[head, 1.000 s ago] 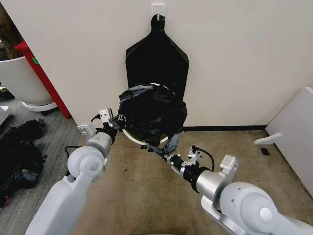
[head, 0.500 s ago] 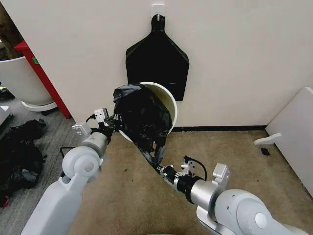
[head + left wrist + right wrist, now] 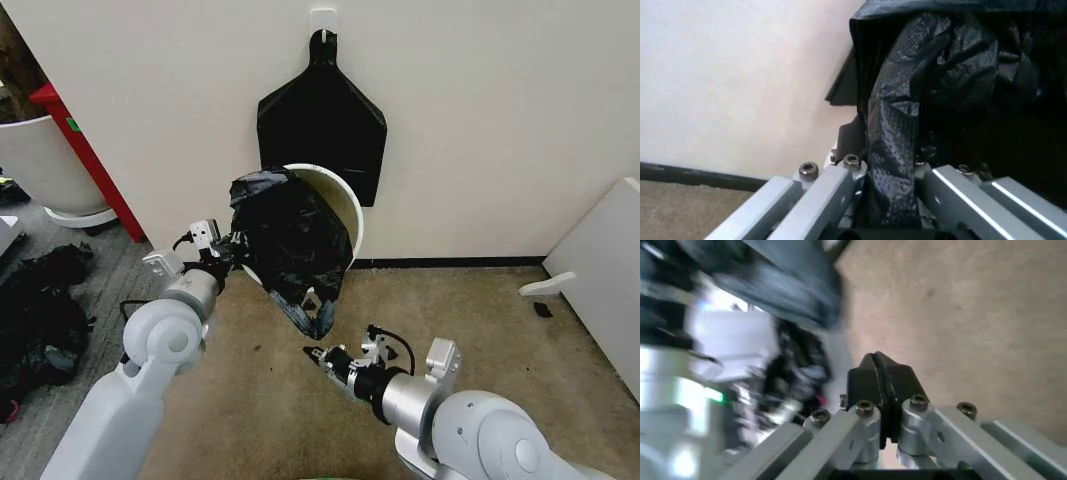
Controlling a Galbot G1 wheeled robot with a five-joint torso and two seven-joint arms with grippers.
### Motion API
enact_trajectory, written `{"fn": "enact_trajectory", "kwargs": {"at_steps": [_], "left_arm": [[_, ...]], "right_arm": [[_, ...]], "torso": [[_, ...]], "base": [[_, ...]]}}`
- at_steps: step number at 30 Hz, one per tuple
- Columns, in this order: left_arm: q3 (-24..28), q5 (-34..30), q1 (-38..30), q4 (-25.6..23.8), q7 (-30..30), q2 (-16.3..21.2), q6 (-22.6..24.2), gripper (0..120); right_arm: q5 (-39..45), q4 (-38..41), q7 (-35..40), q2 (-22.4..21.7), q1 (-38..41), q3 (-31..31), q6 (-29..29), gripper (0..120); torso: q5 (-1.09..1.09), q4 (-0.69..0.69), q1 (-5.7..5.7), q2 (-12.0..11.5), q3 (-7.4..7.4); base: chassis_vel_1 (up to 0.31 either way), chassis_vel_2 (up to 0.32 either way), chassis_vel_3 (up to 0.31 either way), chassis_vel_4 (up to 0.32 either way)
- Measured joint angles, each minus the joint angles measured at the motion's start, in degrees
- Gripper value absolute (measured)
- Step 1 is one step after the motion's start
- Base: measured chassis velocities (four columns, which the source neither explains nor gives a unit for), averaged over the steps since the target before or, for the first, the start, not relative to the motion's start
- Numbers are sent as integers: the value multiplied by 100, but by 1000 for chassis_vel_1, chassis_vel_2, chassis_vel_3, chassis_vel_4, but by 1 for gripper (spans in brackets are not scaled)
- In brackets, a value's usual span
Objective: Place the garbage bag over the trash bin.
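Note:
The trash bin (image 3: 351,209), a small white bucket, is tilted by the wall with its mouth towards me. The black garbage bag (image 3: 290,240) covers the left part of its mouth, and a loose tail hangs down to the carpet side. My left gripper (image 3: 229,250) is at the bag's left edge, shut on it. In the left wrist view the crinkly bag (image 3: 960,75) runs down between the left gripper (image 3: 884,170) fingers. My right gripper (image 3: 313,355) sits high over the carpet, below the bag's tail and apart from it. Its fingers (image 3: 867,377) are shut on nothing.
A flat black bag bunch (image 3: 322,110) hangs from a wall hook above the bin. A large white tub (image 3: 35,160) and a red post (image 3: 88,150) stand at the left. A dark heap (image 3: 40,305) lies on the floor there. A white panel (image 3: 600,265) leans at the right.
The right gripper has let go of the bag's lower end and drawn back towards me. The bag has slid off the bin's right side, baring the white rim.

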Motion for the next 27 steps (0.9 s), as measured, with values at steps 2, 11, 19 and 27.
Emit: {"fn": "enact_trajectory", "kwargs": {"at_steps": [2, 11, 19, 27], "left_arm": [[-22, 6, -15, 40, -1, 3, -4, 1], [-59, 112, -23, 156, 24, 25, -44, 1], [13, 230, -37, 192, 117, 27, -51, 1], [53, 236, -59, 191, 132, 25, -52, 1]], "right_arm": [[-388, -1, -61, -193, -131, 4, -411, 6], [-2033, -4, -886, -700, 7, 260, -978, 38], [-2384, -6, -1357, -600, 212, 316, -812, 66], [-2578, -6, -1540, -481, 236, 212, -835, 95]], "torso": [[-1, -1, 0, 0, 0], [0, -1, 0, 0, 0], [0, -1, 0, 0, 0], [0, -1, 0, 0, 0]], "base": [[0, 0, 0, 0], [0, 0, 0, 0], [0, 0, 0, 0], [0, 0, 0, 0]]}}
